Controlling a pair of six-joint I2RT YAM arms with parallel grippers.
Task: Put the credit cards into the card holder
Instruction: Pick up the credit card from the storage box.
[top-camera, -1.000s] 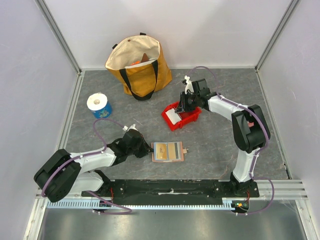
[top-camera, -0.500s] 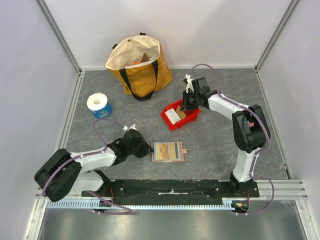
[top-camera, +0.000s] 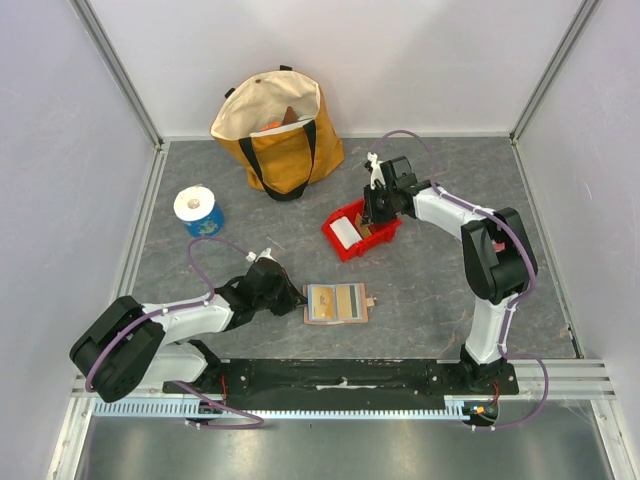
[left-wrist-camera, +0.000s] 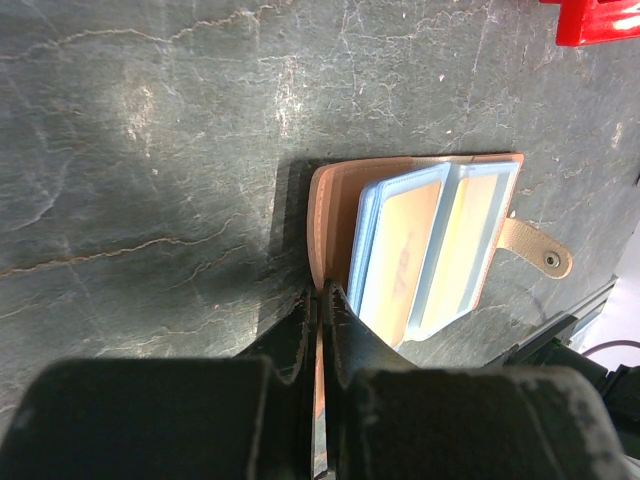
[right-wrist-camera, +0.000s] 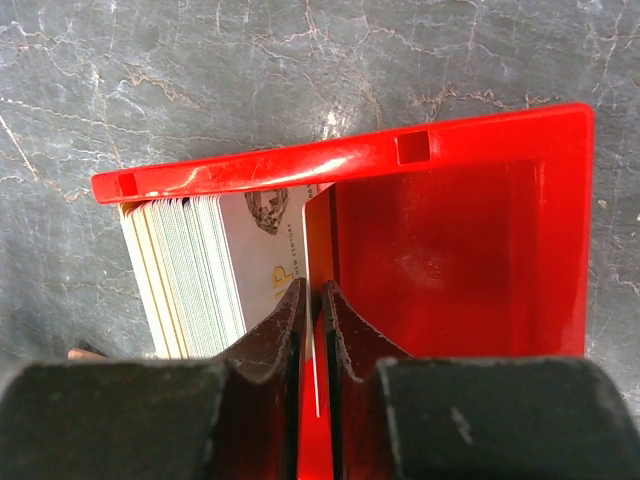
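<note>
Grey marbled table (top-camera: 420, 290) between white walls, seen from above: a yellow tote bag (top-camera: 278, 130) stands at the back and a blue-and-white roll (top-camera: 198, 210) to its left. The red bin (top-camera: 372, 240) sits mid-table with the credit cards (top-camera: 345, 233) stacked inside. The right hand (top-camera: 374, 215) reaches down into it. Nearer the arms, the card holder (top-camera: 336, 303) lies open and flat, with the left hand (top-camera: 295, 298) at its left edge.

From the left wrist, that hand is clamped tight on the edge of the holder's tan cover. Its pale-blue sleeves face up, and the snap tab (left-wrist-camera: 535, 250) points away.

From the right wrist, the cards stand on edge against the bin's left wall. The fingers (right-wrist-camera: 285, 330) are pinched almost together on a single card (right-wrist-camera: 312, 240), seen edge-on just beside the stack.
</note>
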